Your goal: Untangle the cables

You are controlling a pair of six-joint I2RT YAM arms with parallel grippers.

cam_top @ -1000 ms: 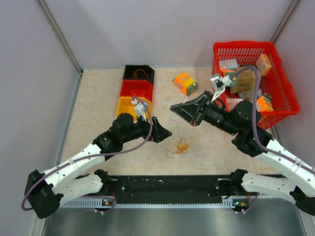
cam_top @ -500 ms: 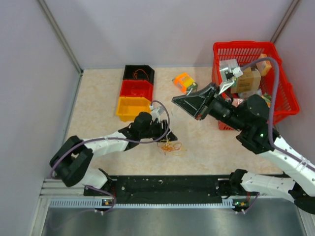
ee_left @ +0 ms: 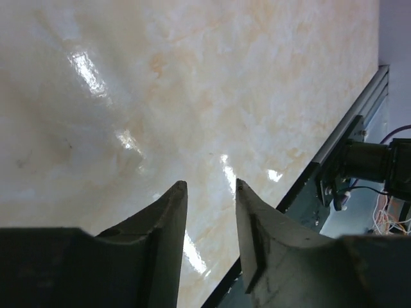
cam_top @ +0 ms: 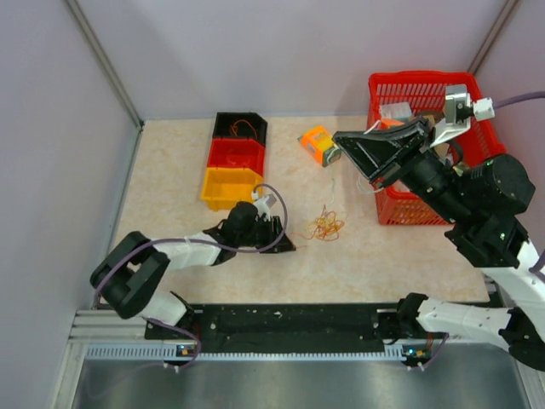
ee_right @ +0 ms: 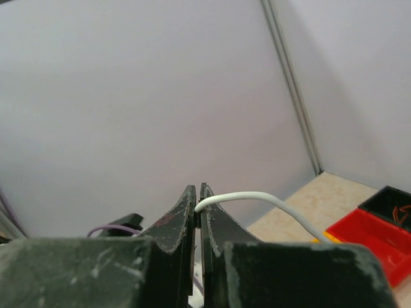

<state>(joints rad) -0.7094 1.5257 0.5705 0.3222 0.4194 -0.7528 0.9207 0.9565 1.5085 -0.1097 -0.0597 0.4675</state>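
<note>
Near the middle of the worktop (cam_top: 162, 179), the cables (cam_top: 325, 227) lie as a small wispy clump of orange and yellowish loops. The clump sits in front of the orange box (cam_top: 319, 145) and apart from it, and left of the red basket (cam_top: 502, 183).

The left gripper (cam_top: 288, 246) is low, down at the worktop. It is just left of the clump and not touching it. In the left wrist view its fingers (ee_left: 168, 212) are parted by a narrow gap with nothing between them. Only bare marbled worktop shows beyond the tips.

The right gripper (cam_top: 342, 140) is raised high, with its tips over the spot beside the orange box. In the right wrist view the jaws are pressed together and pinch a white wire (ee_right: 257, 197) right at the tips. The wire arcs out to the right and drops from sight behind the finger. This wire runs down to the clump, as can be seen from above.

At the back left, three bins stand in a row, touching: black bin (cam_top: 240, 128) farthest, red bin (cam_top: 236, 155) in the middle, yellow bin (cam_top: 228, 187) nearest.
</note>
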